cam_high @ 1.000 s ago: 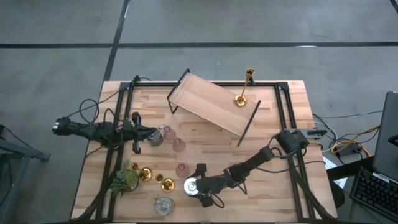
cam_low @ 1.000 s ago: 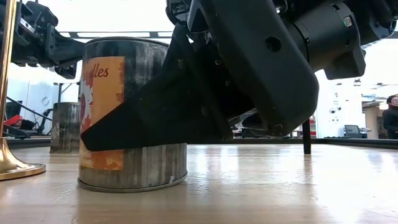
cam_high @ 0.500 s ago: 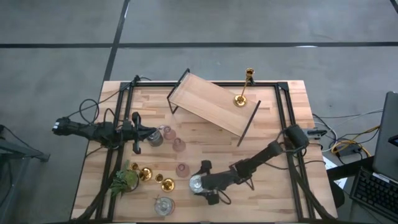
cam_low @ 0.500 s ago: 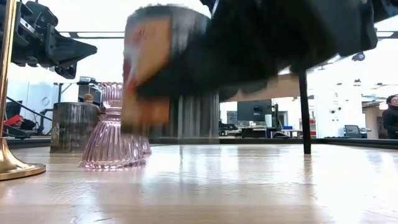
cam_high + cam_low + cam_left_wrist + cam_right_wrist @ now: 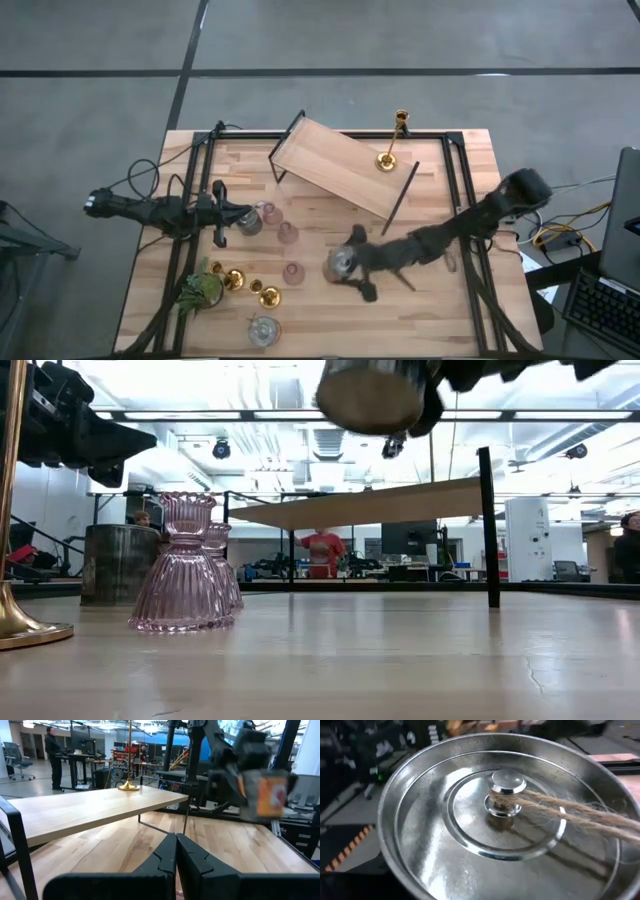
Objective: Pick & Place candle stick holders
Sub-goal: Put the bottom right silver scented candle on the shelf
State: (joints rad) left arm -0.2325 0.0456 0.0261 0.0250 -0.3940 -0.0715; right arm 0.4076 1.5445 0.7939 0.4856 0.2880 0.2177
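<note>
One silvery tin holder hangs above the table, clamped in the right pincer. Raised wooden shelf lies beyond it, one gold candlestick standing there. Left pincer, fingers closed and empty, waits by the pink cups.

wooden table (pink cups, gold candlesticks, plant)

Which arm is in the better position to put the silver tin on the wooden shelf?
The right arm, probably. Its pincer already holds the tin in the air, near the shelf. The left pincer is shut and empty at the table's left side, beside another tin.
</note>
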